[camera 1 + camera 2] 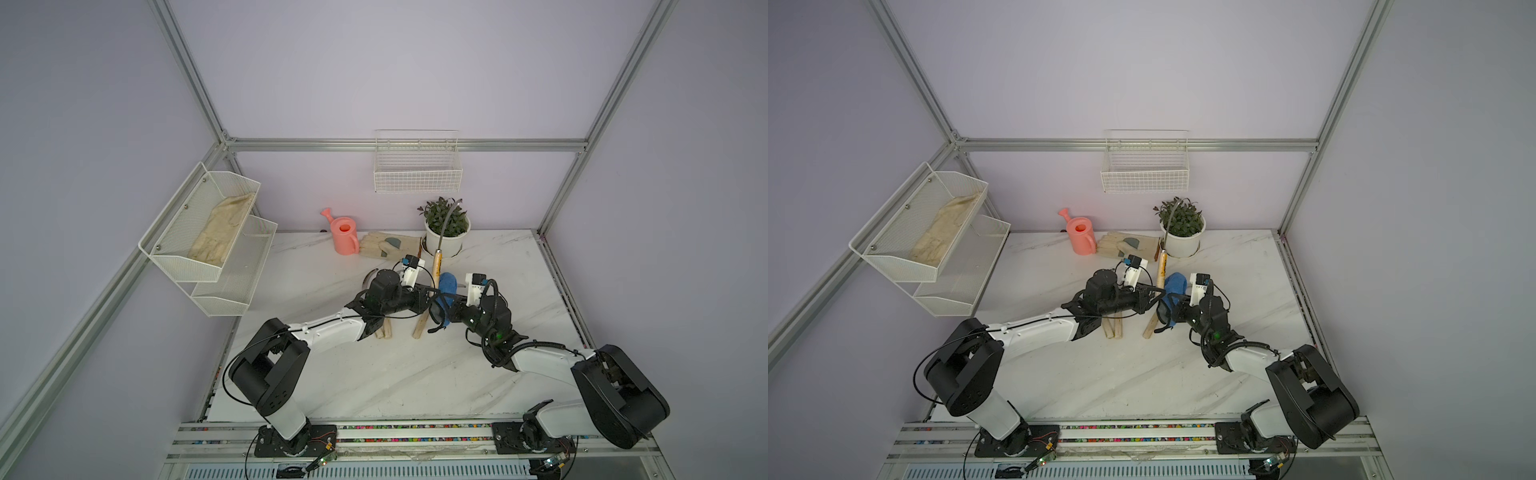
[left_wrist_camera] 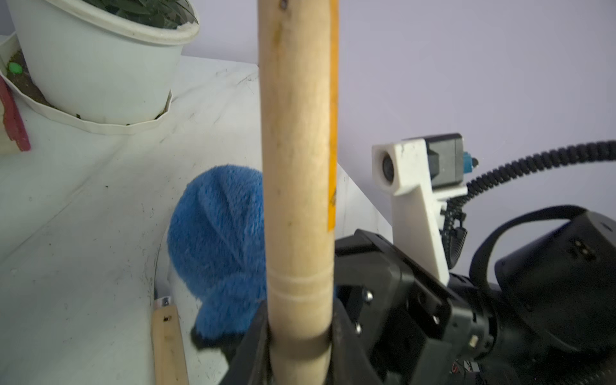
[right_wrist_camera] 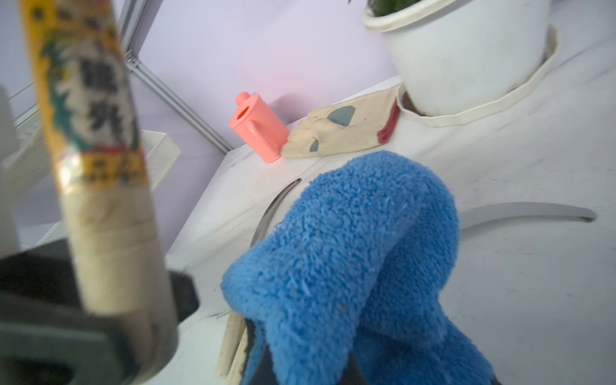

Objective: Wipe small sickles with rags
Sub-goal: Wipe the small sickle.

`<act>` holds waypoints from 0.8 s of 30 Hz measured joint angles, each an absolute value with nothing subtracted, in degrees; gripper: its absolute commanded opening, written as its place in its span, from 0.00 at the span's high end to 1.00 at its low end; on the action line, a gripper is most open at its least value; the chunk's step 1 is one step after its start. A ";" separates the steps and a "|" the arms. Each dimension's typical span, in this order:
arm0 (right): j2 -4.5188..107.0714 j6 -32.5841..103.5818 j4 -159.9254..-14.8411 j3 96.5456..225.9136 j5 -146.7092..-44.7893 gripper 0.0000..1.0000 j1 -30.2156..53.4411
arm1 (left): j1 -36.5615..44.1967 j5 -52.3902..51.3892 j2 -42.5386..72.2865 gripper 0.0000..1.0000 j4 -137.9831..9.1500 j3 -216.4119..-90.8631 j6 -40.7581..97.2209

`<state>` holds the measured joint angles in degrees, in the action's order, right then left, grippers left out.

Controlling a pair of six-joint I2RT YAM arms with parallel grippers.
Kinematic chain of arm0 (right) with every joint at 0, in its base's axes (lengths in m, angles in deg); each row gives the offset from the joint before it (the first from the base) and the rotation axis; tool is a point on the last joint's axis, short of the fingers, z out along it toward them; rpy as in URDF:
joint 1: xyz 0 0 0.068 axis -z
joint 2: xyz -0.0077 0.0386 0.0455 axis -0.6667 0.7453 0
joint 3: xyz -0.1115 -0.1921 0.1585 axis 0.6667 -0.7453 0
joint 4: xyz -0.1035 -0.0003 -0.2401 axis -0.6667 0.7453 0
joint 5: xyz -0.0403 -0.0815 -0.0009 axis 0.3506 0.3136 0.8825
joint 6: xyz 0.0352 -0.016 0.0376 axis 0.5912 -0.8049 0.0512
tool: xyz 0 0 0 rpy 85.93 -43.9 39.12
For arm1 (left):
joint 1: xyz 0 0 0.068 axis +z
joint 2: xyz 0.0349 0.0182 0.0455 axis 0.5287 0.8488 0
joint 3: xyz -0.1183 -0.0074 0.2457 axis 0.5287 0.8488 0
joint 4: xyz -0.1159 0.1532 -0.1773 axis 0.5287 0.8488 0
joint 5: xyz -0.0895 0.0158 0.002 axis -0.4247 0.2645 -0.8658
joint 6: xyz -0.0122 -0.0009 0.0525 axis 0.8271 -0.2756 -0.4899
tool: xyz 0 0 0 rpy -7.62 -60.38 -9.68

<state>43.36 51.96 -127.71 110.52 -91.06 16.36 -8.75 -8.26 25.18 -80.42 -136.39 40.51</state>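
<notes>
My left gripper [image 1: 429,292] [image 2: 300,336] is shut on the pale wooden handle of a small sickle [image 1: 436,266] [image 2: 296,166], held upright above the table. Its thin grey blade [image 1: 1170,222] curves up in front of the plant. Right beside the handle is the blue plush rag [image 1: 448,286] [image 3: 350,260], bunched up, with my right gripper [image 1: 447,309] [image 3: 306,366] shut on it; the cloth hides the fingers. Other sickles lie on the table beneath the arms: two handles [image 1: 384,330] side by side and one handle [image 1: 420,326] apart. Their blades [image 3: 273,210] [image 3: 526,213] lie flat.
A white potted plant [image 1: 446,235] stands just behind the held sickle. A beige glove [image 1: 386,245] and a pink watering can [image 1: 345,235] sit at the back. A wire basket [image 1: 417,166] hangs on the back wall, and a mesh shelf [image 1: 208,232] on the left wall.
</notes>
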 measured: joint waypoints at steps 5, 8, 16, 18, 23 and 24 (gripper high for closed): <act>45.89 54.30 -131.58 109.93 -95.41 1.00 16.28 | -11.20 -4.46 24.54 1.00 -75.90 -136.02 36.75; 46.97 55.68 -133.54 109.69 -97.75 1.00 15.58 | -12.16 -2.29 24.54 1.00 -73.80 -136.02 35.22; 47.45 56.92 -135.25 109.58 -100.81 1.00 15.38 | -13.19 1.55 24.54 1.00 -71.72 -136.02 32.38; 47.38 56.94 -134.88 109.93 -101.64 1.00 16.19 | -13.40 2.10 24.54 1.00 -71.50 -136.02 32.07; 46.22 57.53 -132.04 114.19 -103.61 1.00 19.31 | -13.60 3.35 24.54 1.00 -70.80 -136.02 31.13; 45.76 57.62 -131.49 115.26 -103.85 1.00 20.01 | -13.60 3.50 24.52 1.00 -70.91 -136.02 30.96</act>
